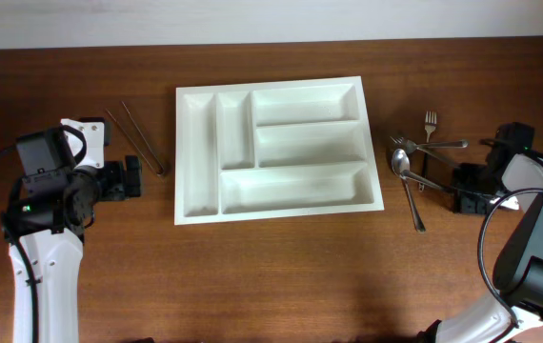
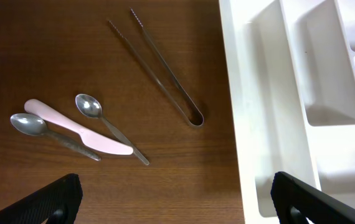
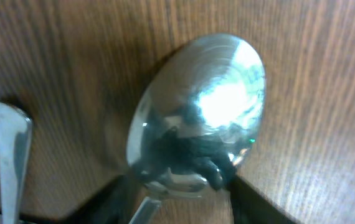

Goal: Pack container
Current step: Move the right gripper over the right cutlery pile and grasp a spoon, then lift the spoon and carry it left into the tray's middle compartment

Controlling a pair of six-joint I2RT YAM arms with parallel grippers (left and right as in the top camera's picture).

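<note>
the tabletop [image 1: 281, 276] carries the container [image 1: 295, 186] at its middle, all five compartments bare, so i judge nothing is packed yet. my left pincer [image 1: 134, 178] hangs spread wide near the left edge, over the tongs [image 2: 159, 68], a pink knife [image 2: 78, 127] and two small spoons [image 2: 93, 107], likely to choose one. my right pincer [image 1: 457, 187], by the right edge, flanks the neck of a large spoon [image 3: 202, 106]; i cannot tell whether it is pinching it.

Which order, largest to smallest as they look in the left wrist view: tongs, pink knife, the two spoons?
1. tongs, clearly the longest
2. pink knife
3. right spoon and left spoon: they look alike in length and bowl, so no ranking between them
</note>
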